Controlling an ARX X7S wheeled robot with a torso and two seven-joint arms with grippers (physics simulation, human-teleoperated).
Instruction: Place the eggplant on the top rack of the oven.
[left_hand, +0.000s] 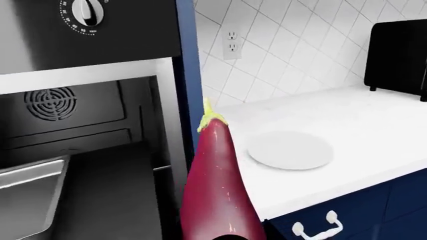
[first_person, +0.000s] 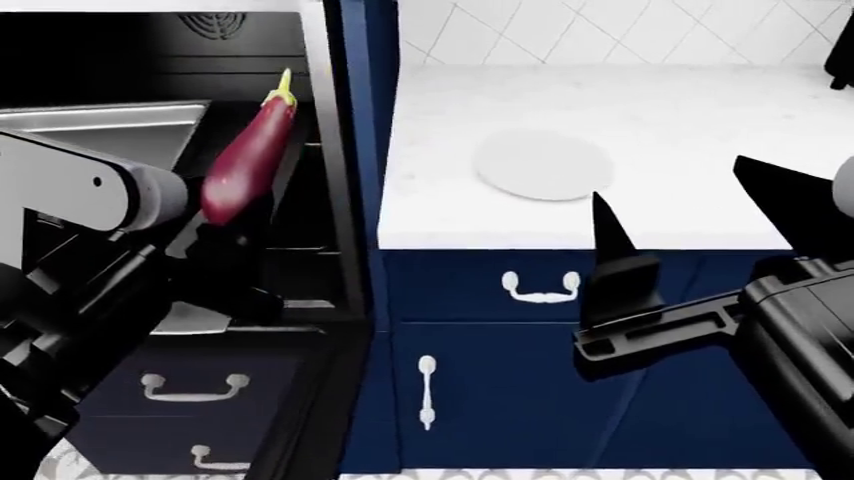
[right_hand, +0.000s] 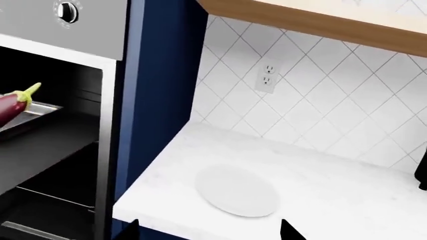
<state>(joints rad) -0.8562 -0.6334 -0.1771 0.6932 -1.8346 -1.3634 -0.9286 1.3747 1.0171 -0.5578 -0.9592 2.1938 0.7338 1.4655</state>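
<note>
- Purple and glossy, the eggplant (first_person: 248, 160) is held aloft by the left gripper (first_person: 200, 235), clamped at its blunt end, its yellow-green stem tip pointing up and into the open oven (first_person: 160, 60).
- Silvery metal, the top rack (first_person: 107, 125) sits inside the dark cavity, just behind and beside the raised eggplant; in the right wrist view the eggplant (right_hand: 12, 107) hangs over the rack's (right_hand: 33, 117) near rim, whether touching cannot be told.
- Steel-grey oven frame and a navy cabinet post (first_person: 358, 120) stand immediately to the eggplant's right, between it and the white countertop (first_person: 667, 130).
- On that countertop lies a round white plate (first_person: 545, 166), well apart from the oven; a glossy black appliance (left_hand: 397, 55) stands farther along, near the tiled wall (left_hand: 287, 45) and its outlet (left_hand: 231, 44).
- Right gripper (first_person: 694, 215) hovers before the navy drawers (first_person: 534, 285) under the counter, its dark fingers spread wide and holding nothing.
- A control knob (left_hand: 87, 11) sits on the oven's panel above the cavity; a round vent (left_hand: 50, 102) shows on the back wall.
</note>
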